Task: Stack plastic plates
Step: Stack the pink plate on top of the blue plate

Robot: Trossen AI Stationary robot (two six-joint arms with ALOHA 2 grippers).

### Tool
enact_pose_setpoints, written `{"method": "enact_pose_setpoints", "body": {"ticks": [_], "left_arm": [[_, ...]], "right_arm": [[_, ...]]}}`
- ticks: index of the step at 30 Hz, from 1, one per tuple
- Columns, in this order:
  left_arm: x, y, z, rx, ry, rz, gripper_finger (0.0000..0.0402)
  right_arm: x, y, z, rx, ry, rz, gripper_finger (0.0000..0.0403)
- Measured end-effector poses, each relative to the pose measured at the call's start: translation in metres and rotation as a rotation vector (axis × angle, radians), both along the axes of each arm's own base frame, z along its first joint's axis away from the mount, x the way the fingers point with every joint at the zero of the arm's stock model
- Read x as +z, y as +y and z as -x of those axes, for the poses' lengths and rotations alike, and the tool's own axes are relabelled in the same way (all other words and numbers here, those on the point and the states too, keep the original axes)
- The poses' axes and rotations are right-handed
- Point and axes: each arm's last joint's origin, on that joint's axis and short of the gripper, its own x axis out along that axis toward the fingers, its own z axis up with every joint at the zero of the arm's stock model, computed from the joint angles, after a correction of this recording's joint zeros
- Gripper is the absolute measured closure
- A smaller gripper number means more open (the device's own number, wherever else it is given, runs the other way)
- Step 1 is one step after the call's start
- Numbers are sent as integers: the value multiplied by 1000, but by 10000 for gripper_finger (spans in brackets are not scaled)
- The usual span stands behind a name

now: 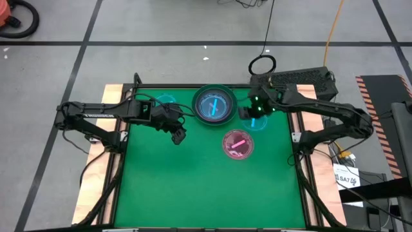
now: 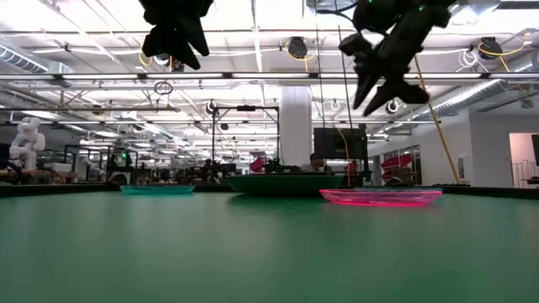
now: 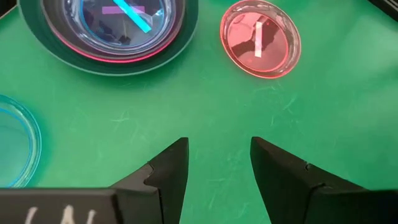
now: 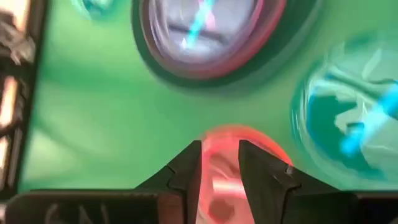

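Note:
A dark green-grey plate (image 1: 214, 105) rests flat near the table's far edge with smaller pink and cyan plates nested inside it; the stack also shows in the left wrist view (image 3: 109, 31). A translucent pink plate (image 1: 237, 143) lies flat on the mat nearer the middle. One translucent cyan plate (image 1: 166, 101) lies left of the stack, another (image 1: 259, 122) to its right. My left gripper (image 1: 177, 135) hangs open above the mat, left of the pink plate (image 3: 261, 38). My right gripper (image 1: 248, 111) hangs open in the air between the stack and the right cyan plate (image 4: 348, 118).
The green mat (image 1: 206, 187) stretches wide toward the near edge. A black border (image 1: 96, 193) frames it. A black box with cables (image 1: 299, 80) sits beyond the far right corner. In the low view both grippers (image 2: 173, 38) (image 2: 383, 80) hang well above the plates.

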Motion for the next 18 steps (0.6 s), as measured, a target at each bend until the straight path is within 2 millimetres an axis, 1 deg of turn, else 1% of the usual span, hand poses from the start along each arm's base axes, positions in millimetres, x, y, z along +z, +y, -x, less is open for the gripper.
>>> {"method": "enact_pose_setpoints", "body": {"ticks": [4,9,15,18], "left_arm": [[0,0,0,-25,3,-9,222],[0,-1,0,-40,3,0,222],[0,-1,0,-45,3,15,222],[0,-3,0,-44,4,21,222]], "right_arm": [[-1,24,4,29,72,-66,300],[-6,45,6,24,153,-124,300],[-18,66,6,-5,192,-170,300],[-29,75,7,-20,206,-196,300]]}}
